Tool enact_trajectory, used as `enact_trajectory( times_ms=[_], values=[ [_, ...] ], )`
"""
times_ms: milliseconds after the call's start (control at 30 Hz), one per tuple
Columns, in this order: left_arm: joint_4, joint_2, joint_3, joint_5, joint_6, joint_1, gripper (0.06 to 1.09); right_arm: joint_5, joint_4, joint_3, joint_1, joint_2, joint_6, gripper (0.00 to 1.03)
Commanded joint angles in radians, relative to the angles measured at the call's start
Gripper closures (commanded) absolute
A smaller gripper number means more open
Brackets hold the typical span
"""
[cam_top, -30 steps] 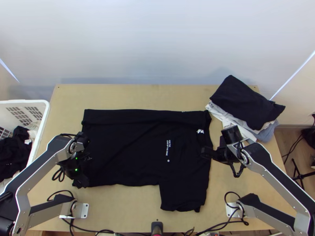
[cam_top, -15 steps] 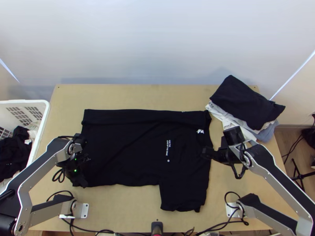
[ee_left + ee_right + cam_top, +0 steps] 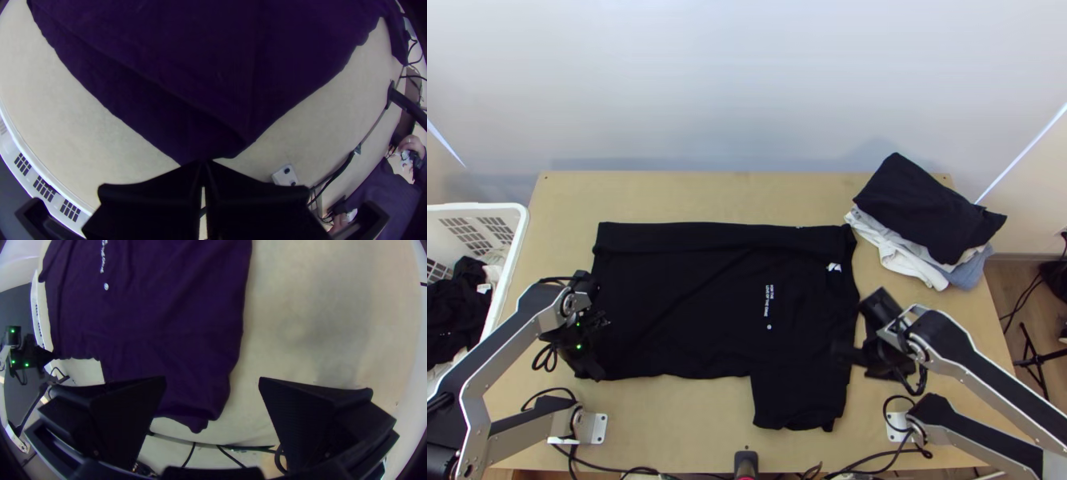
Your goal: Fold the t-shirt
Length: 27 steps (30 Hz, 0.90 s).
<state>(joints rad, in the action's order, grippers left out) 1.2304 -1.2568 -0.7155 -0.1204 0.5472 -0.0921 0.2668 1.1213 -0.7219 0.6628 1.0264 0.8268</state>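
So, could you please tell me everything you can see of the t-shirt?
The t-shirt is black, with small white print and a white dot, plus a pale label near the neck. It lies mostly flat on the table, its far side folded in as a long strip, one sleeve sticking out towards the near edge. The left gripper is shut on a hem corner; the right gripper is open near the sleeve.
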Motion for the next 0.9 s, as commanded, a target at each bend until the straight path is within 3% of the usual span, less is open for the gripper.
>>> enact_trajectory(
  times_ms=[0, 133, 400, 867],
  values=[
    [-0.006, 0.007, -0.006, 0.011, 0.005, 0.003, 1.05, 0.032, 0.040, 0.056, 0.061, 0.012, -0.015, 0.09],
    [-0.005, 0.007, -0.007, 0.011, 0.003, 0.002, 1.05, 0.031, -0.006, 0.102, 0.052, 0.035, -0.077, 0.22],
    [-0.005, 0.005, -0.010, 0.013, -0.009, -0.011, 1.05, 0.031, -0.115, 0.116, -0.028, 0.100, -0.204, 0.57],
    [-0.005, 0.010, -0.016, 0.019, -0.006, -0.005, 1.05, 0.031, -0.202, 0.128, -0.057, 0.127, -0.272, 0.59]
  ],
)
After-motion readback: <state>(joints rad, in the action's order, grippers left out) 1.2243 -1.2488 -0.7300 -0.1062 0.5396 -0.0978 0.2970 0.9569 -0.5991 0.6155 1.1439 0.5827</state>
